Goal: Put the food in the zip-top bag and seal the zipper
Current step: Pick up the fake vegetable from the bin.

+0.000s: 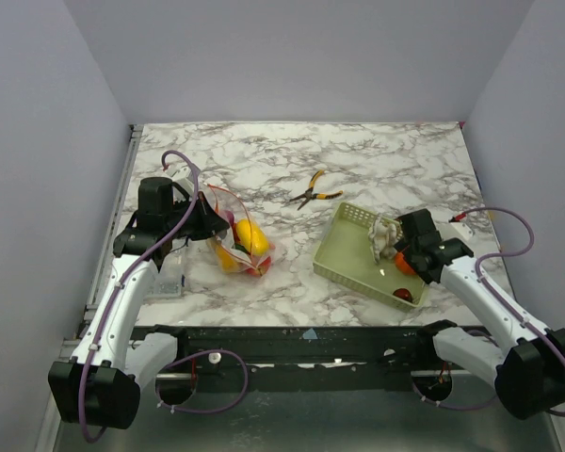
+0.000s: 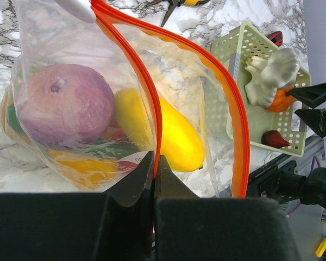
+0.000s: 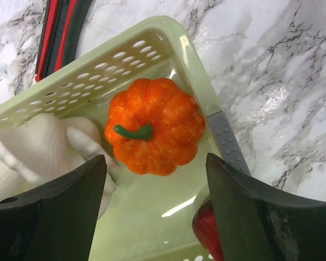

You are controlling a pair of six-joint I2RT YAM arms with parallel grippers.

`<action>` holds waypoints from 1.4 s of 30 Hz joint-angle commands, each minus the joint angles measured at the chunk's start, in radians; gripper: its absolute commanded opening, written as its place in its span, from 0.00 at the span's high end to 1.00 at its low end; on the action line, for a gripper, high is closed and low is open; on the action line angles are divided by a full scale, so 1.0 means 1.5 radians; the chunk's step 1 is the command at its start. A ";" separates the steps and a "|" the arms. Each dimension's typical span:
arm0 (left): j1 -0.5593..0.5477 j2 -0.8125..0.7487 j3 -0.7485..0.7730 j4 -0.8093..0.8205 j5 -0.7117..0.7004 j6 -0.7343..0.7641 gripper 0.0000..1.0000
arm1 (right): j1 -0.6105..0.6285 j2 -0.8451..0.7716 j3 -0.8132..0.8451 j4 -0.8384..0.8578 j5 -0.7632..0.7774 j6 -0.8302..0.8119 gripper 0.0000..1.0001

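The clear zip-top bag [image 1: 237,243] lies at the left, its mouth held up and open. In it lie a purple fruit [image 2: 65,103], a yellow mango [image 2: 176,136] and other colourful food. My left gripper [image 2: 154,162] is shut on the near side of the red-orange zipper [image 2: 152,98]; the zipper's far side arcs away to the right. My right gripper [image 3: 155,163] hangs open over the green basket [image 3: 152,38], just above an orange pumpkin [image 3: 155,126]. A dark red piece [image 3: 205,231] lies by the right finger.
White garlic-like bulbs [image 3: 38,147] lie in the basket [image 1: 344,250] left of the pumpkin. Yellow-handled pliers [image 1: 313,193] lie on the marble between bag and basket, further back. Grey walls close in the table on three sides.
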 commanded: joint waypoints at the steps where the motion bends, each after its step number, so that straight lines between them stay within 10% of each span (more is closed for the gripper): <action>1: -0.002 -0.012 -0.008 0.012 0.023 -0.003 1.00 | -0.023 0.010 -0.019 0.023 0.002 0.011 0.20; 8: -0.002 -0.011 -0.009 0.013 0.025 -0.005 1.00 | -0.052 0.047 -0.023 0.074 -0.036 -0.030 0.04; 25: -0.002 -0.010 -0.010 0.015 0.031 -0.007 1.00 | -0.083 0.165 -0.034 0.161 -0.007 -0.098 0.05; 30: -0.002 -0.010 -0.011 0.015 0.032 -0.007 1.00 | -0.082 0.173 -0.022 0.161 -0.001 -0.098 0.17; 42: -0.002 -0.009 -0.009 0.018 0.034 -0.008 1.00 | -0.082 -0.029 0.012 0.108 -0.066 -0.222 0.83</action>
